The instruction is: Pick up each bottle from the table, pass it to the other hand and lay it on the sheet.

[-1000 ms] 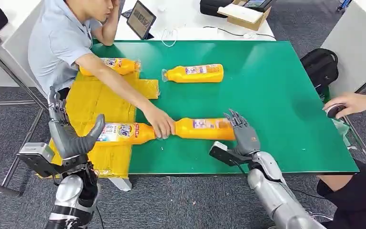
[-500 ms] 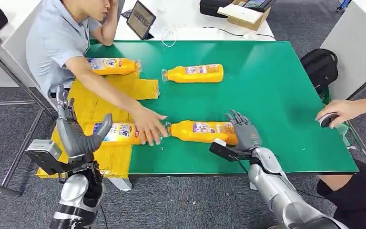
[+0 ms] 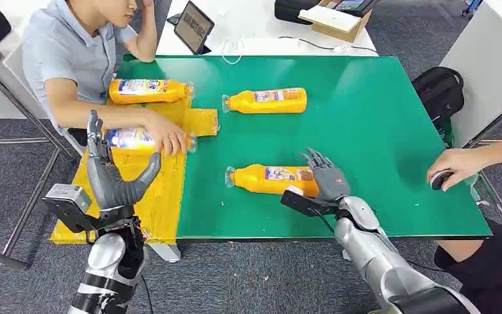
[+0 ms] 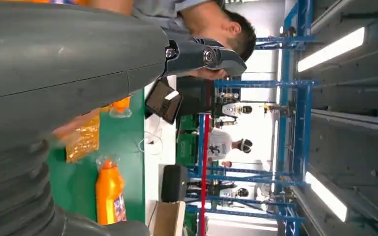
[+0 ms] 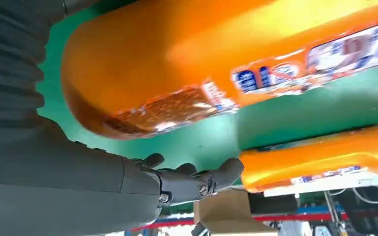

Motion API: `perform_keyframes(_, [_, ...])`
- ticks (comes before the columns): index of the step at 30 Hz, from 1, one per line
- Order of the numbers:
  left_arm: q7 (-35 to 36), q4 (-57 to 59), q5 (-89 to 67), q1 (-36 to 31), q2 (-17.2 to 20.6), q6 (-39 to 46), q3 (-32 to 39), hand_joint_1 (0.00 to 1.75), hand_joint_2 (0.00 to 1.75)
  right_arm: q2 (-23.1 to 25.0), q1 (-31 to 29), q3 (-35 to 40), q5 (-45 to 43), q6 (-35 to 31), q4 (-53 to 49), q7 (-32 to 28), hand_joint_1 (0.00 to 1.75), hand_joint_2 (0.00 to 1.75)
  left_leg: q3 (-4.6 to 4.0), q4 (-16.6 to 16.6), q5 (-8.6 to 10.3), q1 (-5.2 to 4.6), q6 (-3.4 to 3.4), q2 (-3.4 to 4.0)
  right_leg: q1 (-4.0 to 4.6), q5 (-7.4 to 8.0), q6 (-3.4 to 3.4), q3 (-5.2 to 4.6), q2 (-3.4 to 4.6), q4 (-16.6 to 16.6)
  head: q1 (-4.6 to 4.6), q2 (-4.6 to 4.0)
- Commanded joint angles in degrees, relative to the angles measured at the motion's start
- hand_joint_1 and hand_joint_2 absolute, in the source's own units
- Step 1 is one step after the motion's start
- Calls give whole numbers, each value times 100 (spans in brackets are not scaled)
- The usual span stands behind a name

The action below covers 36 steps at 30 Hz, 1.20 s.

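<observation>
Four orange bottles lie about the green table (image 3: 379, 118). The nearest bottle (image 3: 271, 178) (image 5: 202, 64) lies on its side on the green, its base against the spread fingers of my right hand (image 3: 327, 181) (image 5: 177, 182), which holds nothing. Another bottle (image 3: 268, 100) (image 5: 320, 157) lies farther back on the green. A third bottle (image 3: 147, 90) rests at the far end of the yellow sheet (image 3: 163, 203). A person's hand (image 3: 165, 136) holds the fourth bottle (image 3: 129, 137) over the sheet. My left hand (image 3: 114, 180) (image 4: 202, 54) is raised beside the sheet's near edge, fingers apart and empty.
A seated person (image 3: 72, 52) leans over the table's left side. At the right edge a second person's hand (image 3: 451, 167) rests on a dark object. A tablet (image 3: 194, 26), cables and a box (image 3: 336, 19) sit on the white table behind. A black bag (image 3: 441, 91) stands on the floor.
The person lifted the bottle off the sheet's near part and carried it farther back over the sheet. My left hand rose slightly and shifted right. The near bottle slid a little leftward.
</observation>
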Motion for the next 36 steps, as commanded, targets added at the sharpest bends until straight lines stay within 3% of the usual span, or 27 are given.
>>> perform_keyframes(1, [72,436,41,-187,126,-67,-132,0,175,232,-408,328,122,376,753,167,0,175,29,-1,-13,4,-9,12,5,-10,-14,23,12,2,-2,0])
perform_keyframes(5, [89,402,15,-170,134,-78,-139,0,175,191,-436,450,239,549,817,316,7,175,26,0,-11,5,-8,7,6,-9,-12,24,7,-1,-2,0])
perform_keyframes(6, [95,381,-1,-149,139,-74,-135,0,175,171,-437,502,274,673,848,370,115,175,18,-2,-7,3,-6,5,4,-5,-9,16,6,-2,0,0])
perform_keyframes(7, [96,370,-5,-137,145,-71,-128,0,175,159,-428,503,268,733,869,405,150,175,31,-1,-13,5,-9,8,6,-10,-14,28,9,0,-2,0])
perform_keyframes(10, [113,302,-40,-67,173,-57,-105,0,175,110,-386,547,305,851,891,519,157,175,27,-1,-10,6,-8,4,7,-8,-12,26,4,-3,0,0])
perform_keyframes(16, [157,258,-99,2,183,-52,-81,0,175,50,-376,597,342,1077,931,746,150,175,32,-5,-5,5,-6,-3,6,-5,-9,31,-4,-7,-2,0])
perform_keyframes(23, [229,381,-122,-94,169,-145,-118,0,175,8,-436,734,384,1479,962,725,175,175,42,-5,-5,6,-7,-7,6,-7,-10,41,-7,-8,0,0])
perform_keyframes(29, [268,370,-98,-82,185,-222,-120,0,175,61,-396,709,281,1452,880,584,175,175,44,-5,-4,7,-6,-6,7,-5,-10,42,-8,-8,0,0])
perform_keyframes(36, [248,113,208,301,51,-303,44,0,175,424,262,-28,-844,783,-7,-424,175,175,55,-9,-7,10,-8,-1,10,-6,-11,53,-2,-14,0,0])
